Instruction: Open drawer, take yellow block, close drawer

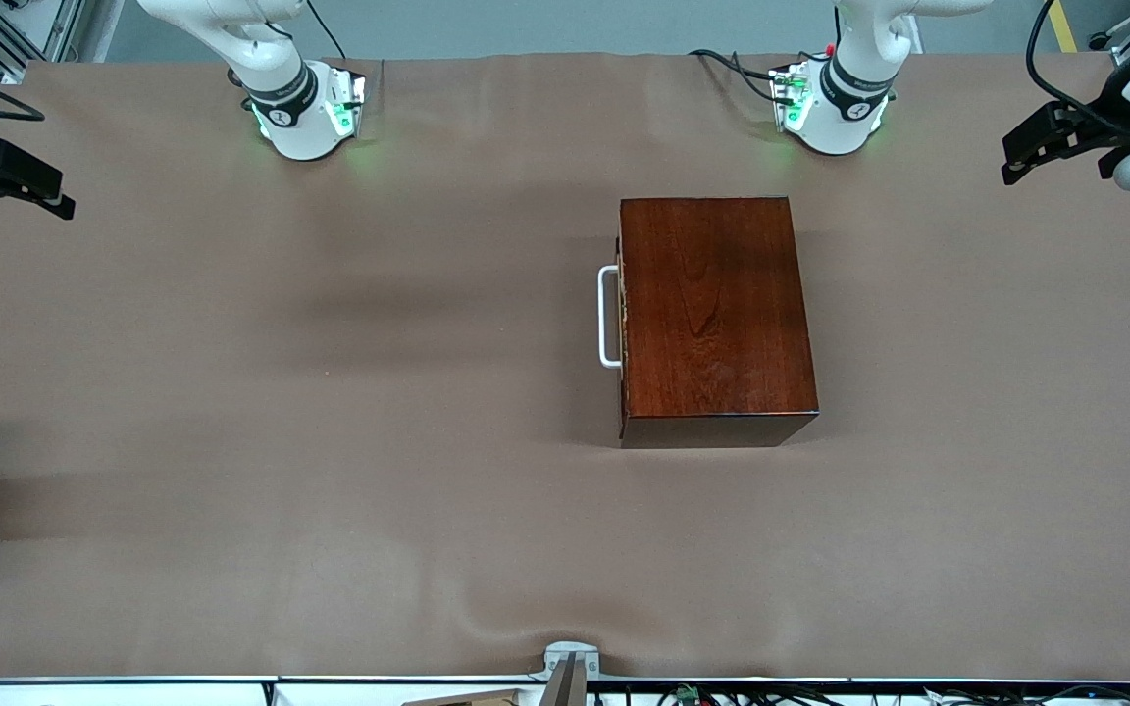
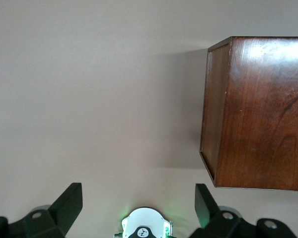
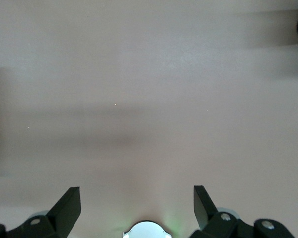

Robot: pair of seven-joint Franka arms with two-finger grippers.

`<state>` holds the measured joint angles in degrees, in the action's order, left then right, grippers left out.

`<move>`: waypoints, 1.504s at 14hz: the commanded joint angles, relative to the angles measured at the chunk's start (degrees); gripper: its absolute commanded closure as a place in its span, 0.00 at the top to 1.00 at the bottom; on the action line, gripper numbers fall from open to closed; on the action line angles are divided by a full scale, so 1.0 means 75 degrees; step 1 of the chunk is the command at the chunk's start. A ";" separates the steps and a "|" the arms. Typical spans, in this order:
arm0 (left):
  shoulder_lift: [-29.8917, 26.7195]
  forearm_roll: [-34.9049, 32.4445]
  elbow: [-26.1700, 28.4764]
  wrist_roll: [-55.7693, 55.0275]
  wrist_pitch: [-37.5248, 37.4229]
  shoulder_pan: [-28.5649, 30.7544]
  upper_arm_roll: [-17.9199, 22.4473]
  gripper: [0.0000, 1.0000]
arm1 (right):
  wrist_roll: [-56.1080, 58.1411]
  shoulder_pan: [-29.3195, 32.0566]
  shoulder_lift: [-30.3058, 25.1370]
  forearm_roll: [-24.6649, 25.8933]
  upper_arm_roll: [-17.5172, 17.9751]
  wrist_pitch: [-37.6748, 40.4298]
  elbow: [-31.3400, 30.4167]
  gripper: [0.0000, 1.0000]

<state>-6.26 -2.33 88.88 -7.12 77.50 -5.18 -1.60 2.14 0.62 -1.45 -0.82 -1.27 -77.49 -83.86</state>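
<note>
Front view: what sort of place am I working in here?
Probably a robotics lab bench: two fixed arm bases, a brown cloth-covered table holding a wooden box and a round black object, and cabling along the edge.

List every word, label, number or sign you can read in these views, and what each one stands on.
None can be read.
Round emblem on each robot base: too small to read.
Wooden box and its drawer handle: no lettering.
Brown table cover: no lettering.

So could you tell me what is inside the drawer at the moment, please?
Nothing inside shows. The drawer is shut in its box, only its white handle out. Its contents are covered.
</note>
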 commanded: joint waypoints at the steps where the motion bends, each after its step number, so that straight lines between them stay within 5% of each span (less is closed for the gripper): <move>1: 0.0131 0.0006 -0.0249 0.0023 -0.0149 0.0070 -0.0056 1.00 | 0.0020 0.0128 -0.0088 -0.0125 0.0075 -0.0028 -0.0068 1.00; 14: 0.0178 0.0100 -0.0342 -0.0245 -0.0138 -0.0058 -0.0138 1.00 | 0.0020 0.0128 -0.0088 -0.0125 0.0064 -0.0028 -0.0068 1.00; 21: 0.0879 0.0136 -0.0845 -0.1497 -0.0138 -0.0082 -0.1308 1.00 | 0.0020 0.0128 -0.0088 -0.0125 0.0076 -0.0028 -0.0068 1.00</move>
<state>-2.77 -2.32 86.05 -15.32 77.50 -5.97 -8.87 2.14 0.62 -1.44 -0.85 -1.27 -77.50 -83.86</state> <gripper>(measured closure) 0.000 0.000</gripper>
